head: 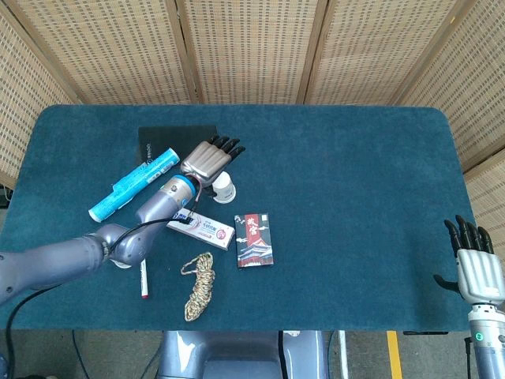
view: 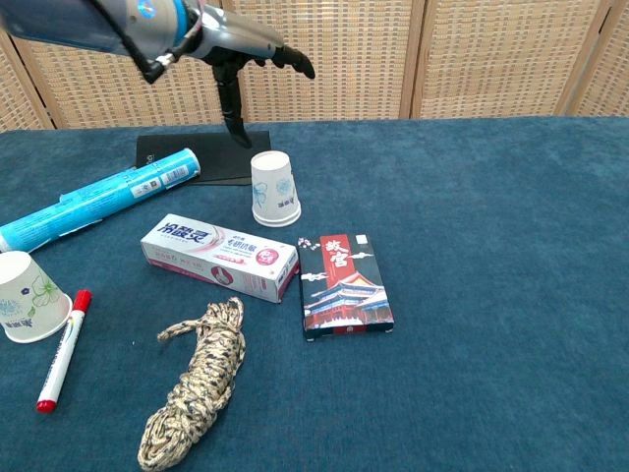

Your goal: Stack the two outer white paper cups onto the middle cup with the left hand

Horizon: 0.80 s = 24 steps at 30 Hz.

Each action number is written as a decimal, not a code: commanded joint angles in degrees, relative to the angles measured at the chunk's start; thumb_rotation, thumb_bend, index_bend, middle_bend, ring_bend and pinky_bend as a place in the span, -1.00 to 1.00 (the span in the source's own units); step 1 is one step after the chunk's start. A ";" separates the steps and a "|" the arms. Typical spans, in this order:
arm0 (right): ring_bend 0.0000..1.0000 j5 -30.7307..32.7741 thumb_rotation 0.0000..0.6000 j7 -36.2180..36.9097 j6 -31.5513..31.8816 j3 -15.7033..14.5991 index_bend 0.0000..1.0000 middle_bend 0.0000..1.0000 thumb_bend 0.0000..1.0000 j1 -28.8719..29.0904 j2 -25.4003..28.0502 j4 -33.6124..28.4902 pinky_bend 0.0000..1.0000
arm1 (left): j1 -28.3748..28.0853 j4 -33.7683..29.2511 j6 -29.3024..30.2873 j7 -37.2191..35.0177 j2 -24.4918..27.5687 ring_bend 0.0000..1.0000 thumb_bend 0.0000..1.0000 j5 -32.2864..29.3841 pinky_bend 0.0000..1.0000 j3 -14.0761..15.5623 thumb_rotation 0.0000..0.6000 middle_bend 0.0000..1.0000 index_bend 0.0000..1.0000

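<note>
Two upside-down white paper cups with a floral print stand nested as one stack (head: 225,188) (view: 274,189) mid-table. My left hand (head: 209,158) (view: 246,59) hovers above and behind the stack, fingers spread, holding nothing and touching nothing. A third upside-down cup (view: 28,295) stands alone at the near left. Off at the table's right front corner, my right hand (head: 473,264) is open and empty.
A toothpaste box (view: 218,256) and a dark card box (view: 342,285) lie just in front of the stack. A blue tube (view: 98,206) and a black notebook (view: 192,157) lie to the left and behind. A rope bundle (view: 194,383) and a red marker (view: 62,349) lie near the front.
</note>
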 commanded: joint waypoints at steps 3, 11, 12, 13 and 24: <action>-1.00 -0.30 1.00 -0.01 0.13 -0.16 -1.00 -1.00 -1.00 -0.04 0.03 -0.23 -1.00 | 13.04 -15.75 7.18 -10.78 13.58 -1.00 -1.00 19.47 -0.88 1.81 1.00 -1.00 -1.00; -1.00 -1.00 1.00 -0.78 0.20 -0.63 -1.00 -1.00 -1.00 0.03 -0.22 -0.65 -1.00 | 27.78 -17.58 18.47 -21.35 18.91 -1.00 -1.00 38.02 -0.83 9.25 1.00 -1.00 -0.97; -1.00 -1.18 1.00 -0.92 0.21 -0.76 -1.00 -1.00 -1.00 0.03 -0.29 -0.72 -1.00 | 30.70 -16.73 20.68 -23.57 18.98 -1.00 -1.00 40.65 -0.82 11.24 1.00 -1.00 -0.96; -1.00 -1.28 1.00 -1.03 0.24 -0.82 -1.00 -1.00 -1.00 0.04 -0.35 -0.77 -1.00 | 32.66 -15.53 22.60 -25.73 18.77 -1.00 -1.00 43.24 -0.80 12.36 1.00 -1.00 -0.94; -1.00 -2.07 1.00 -2.12 0.25 -1.42 -1.00 -1.00 -1.00 0.15 -0.82 -1.01 -1.00 | 44.55 -1.19 31.75 -40.38 13.67 -0.88 -1.00 53.52 -0.71 17.44 1.00 -0.91 -0.81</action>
